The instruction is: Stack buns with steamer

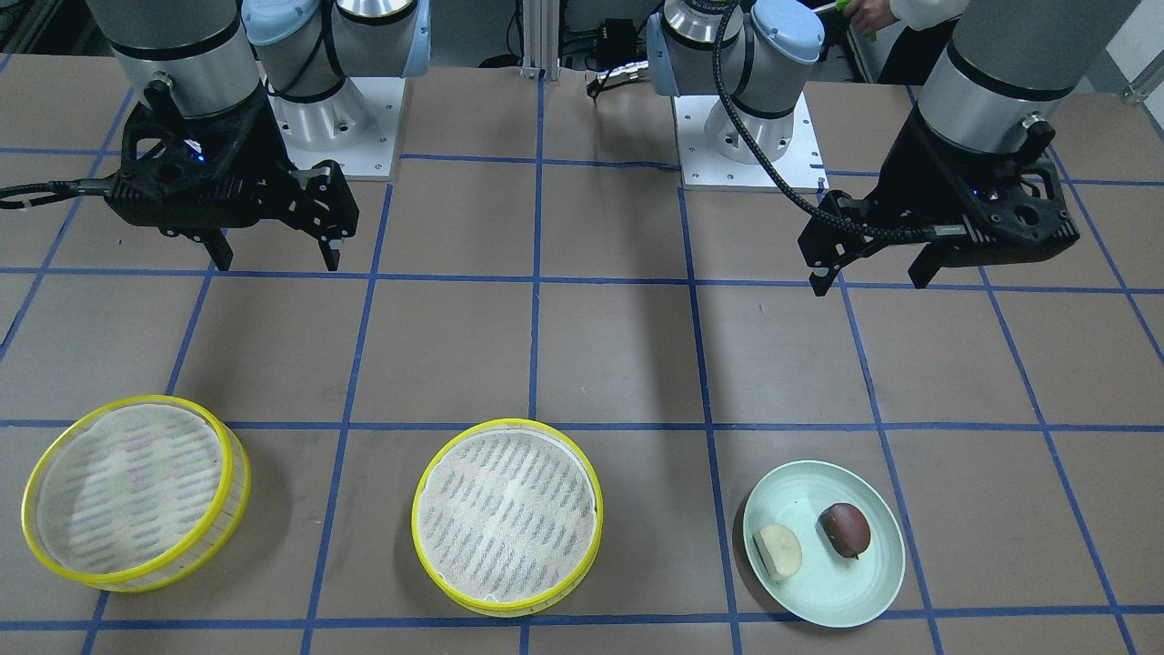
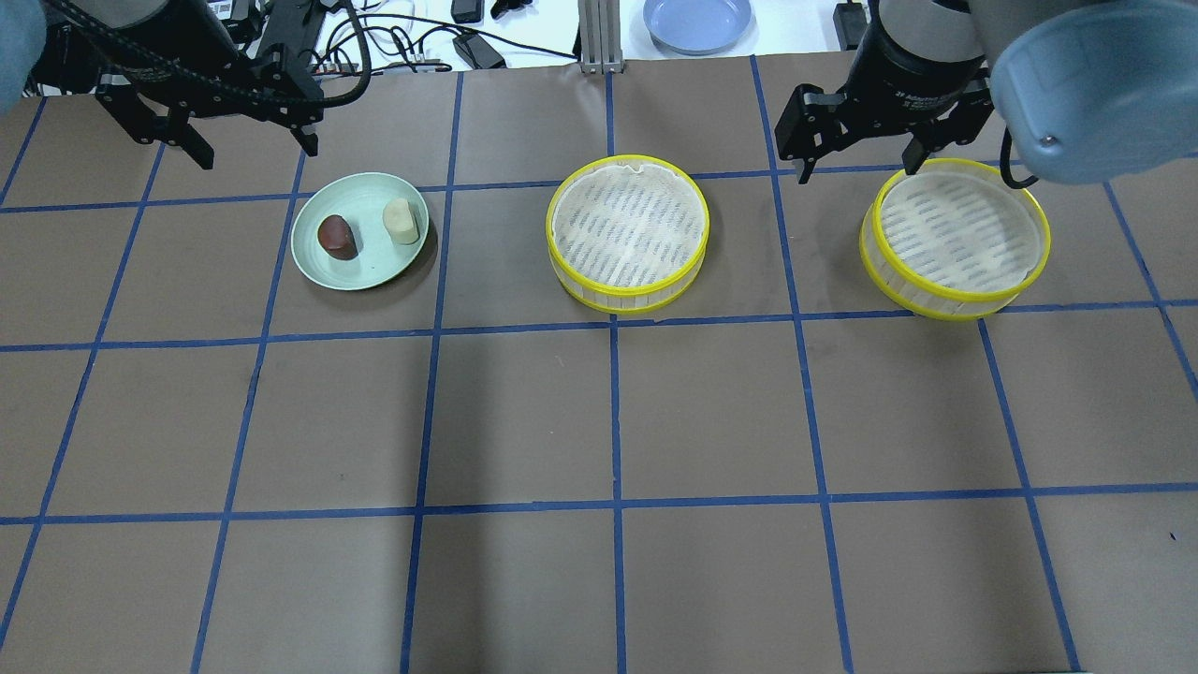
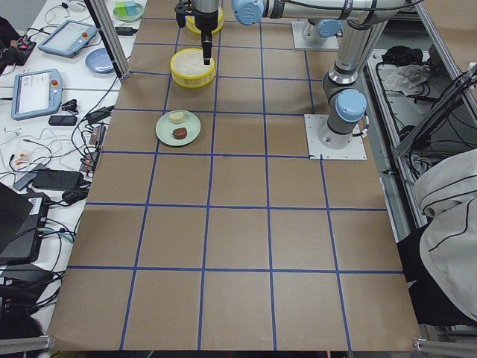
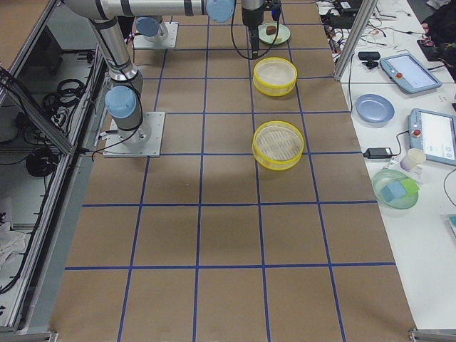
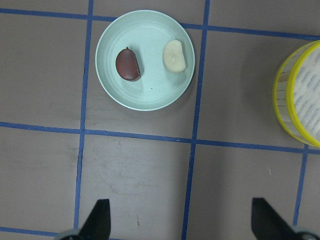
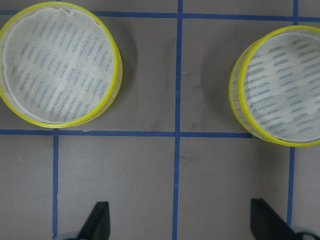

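Left gripper [image 1: 871, 277], spread and empty, is the nearer: cream bun [image 1: 779, 550] and brown bun [image 1: 846, 529] lie on the plate [image 1: 837, 593] ahead of it. Right gripper [image 1: 275, 262] likewise spread, empty.

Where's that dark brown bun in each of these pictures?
Front-facing: brown bun lower right.
Overhead: brown bun upper left.
Exterior left: brown bun upper left of centre.
Exterior right: brown bun top centre, tiny.
Left wrist: brown bun upper left.
Right wrist: not in it.
Landmark: it sits on the green plate beside the cream bun.
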Controlling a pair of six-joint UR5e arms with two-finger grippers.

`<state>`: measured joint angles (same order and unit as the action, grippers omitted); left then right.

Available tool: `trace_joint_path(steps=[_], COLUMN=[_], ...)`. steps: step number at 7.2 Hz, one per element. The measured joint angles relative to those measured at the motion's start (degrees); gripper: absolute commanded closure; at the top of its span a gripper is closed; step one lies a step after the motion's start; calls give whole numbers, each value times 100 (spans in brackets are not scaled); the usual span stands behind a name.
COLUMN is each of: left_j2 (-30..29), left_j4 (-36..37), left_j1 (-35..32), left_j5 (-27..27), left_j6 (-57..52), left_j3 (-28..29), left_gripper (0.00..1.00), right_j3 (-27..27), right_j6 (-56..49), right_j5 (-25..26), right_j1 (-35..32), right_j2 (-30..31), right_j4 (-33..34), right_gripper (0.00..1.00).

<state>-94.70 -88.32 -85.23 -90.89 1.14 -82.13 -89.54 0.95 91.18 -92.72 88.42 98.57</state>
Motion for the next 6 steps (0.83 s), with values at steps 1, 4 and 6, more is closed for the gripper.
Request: trace_joint_path(steps=[1,4,6], left_j2=[1,-63,-254], left_j4=[-1,49,423], left_j1=[1,74,105], left_j5=[5,21,6], left_j6=[0,-25,-25], left_j3=[-2,-11,-97], left_gripper=[0,0,0], right_j3=[-4,93,237], right_j6=[-4,-409,-1372], right_j5=[-7,30,67], right_j1=[0,515,1459], right_j2=[-2,-326,-1001], right_j4=[-4,263,807], right_gripper=[0,0,0])
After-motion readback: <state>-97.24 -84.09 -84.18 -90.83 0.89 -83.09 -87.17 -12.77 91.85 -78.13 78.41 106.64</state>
